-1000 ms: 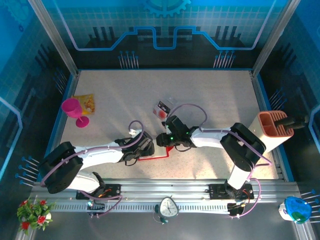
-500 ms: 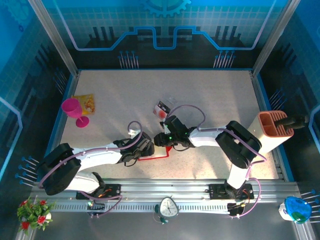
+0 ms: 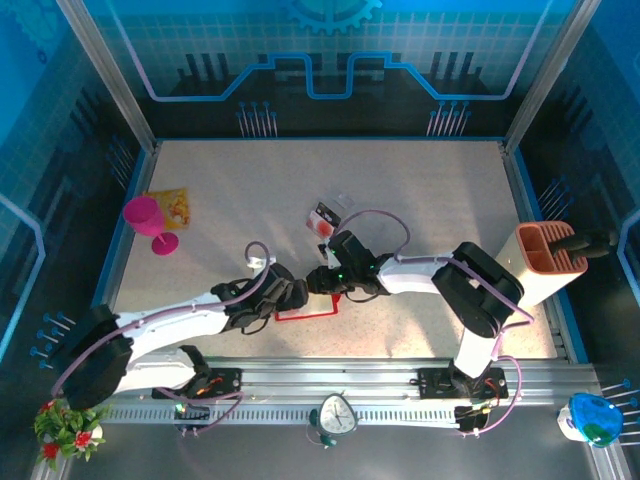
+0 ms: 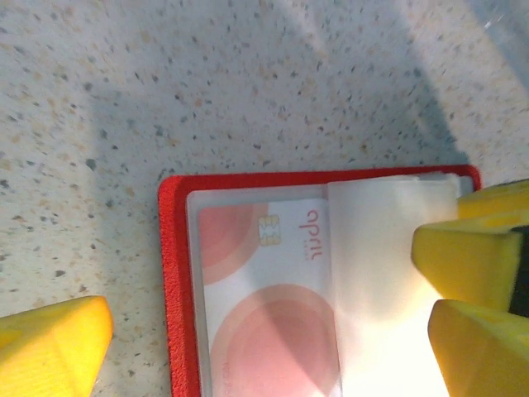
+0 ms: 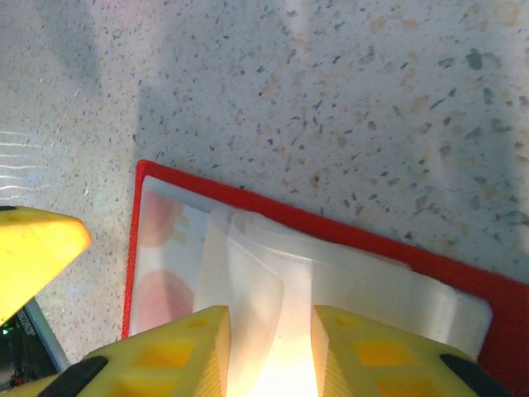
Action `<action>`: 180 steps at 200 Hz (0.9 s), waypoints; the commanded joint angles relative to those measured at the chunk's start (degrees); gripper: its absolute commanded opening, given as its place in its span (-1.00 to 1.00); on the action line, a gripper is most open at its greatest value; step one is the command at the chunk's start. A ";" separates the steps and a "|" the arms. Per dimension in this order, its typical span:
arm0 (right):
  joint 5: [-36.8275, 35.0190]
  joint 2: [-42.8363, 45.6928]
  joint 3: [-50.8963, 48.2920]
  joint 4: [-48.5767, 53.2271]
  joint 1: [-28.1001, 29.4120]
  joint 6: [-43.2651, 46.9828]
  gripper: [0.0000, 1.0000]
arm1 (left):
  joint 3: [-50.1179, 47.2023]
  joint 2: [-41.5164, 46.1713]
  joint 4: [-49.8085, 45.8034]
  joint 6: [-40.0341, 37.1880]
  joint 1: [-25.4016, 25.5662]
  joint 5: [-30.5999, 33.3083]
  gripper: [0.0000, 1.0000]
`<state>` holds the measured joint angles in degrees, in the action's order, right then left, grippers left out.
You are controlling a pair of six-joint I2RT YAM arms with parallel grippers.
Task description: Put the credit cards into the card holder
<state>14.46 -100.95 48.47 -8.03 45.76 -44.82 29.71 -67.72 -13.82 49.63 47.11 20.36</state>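
Red wallet [image 3: 300, 316] lies open at near centre, one card [image 4: 264, 281] inside, right gripper [image 5: 271, 351] part open over its sleeve [image 5: 273, 273], left gripper [image 3: 283, 297] spread wide; next comes fetching the second card [image 3: 323, 214] beyond it

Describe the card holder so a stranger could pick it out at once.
On the speckled table, look near the front edge, where the left gripper and right gripper meet. The card holder lies open and flat beneath them. Its bright red rim around clear sleeves sets it apart from the small black-and-white card lying behind it.
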 commanded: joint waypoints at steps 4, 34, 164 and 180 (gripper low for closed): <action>1.65 2.85 1.54 2.01 1.81 -0.13 -0.35 | -0.71 4.23 -4.59 1.24 0.20 4.08 0.99; 1.18 3.10 4.10 3.21 3.41 -0.09 -0.16 | -1.31 7.86 -6.73 1.99 -0.06 5.88 0.98; 0.53 -0.32 8.50 3.71 6.05 -1.29 -0.02 | -4.27 15.10 -10.21 3.10 -1.93 6.90 0.99; 0.83 -0.74 8.87 2.98 6.51 -2.02 -0.01 | -4.53 16.09 -10.62 3.42 -2.11 7.30 0.99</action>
<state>13.56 -100.75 55.05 -3.20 50.61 -45.47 26.46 -53.10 -21.37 52.56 45.54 25.67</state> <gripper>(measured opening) 0.490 0.992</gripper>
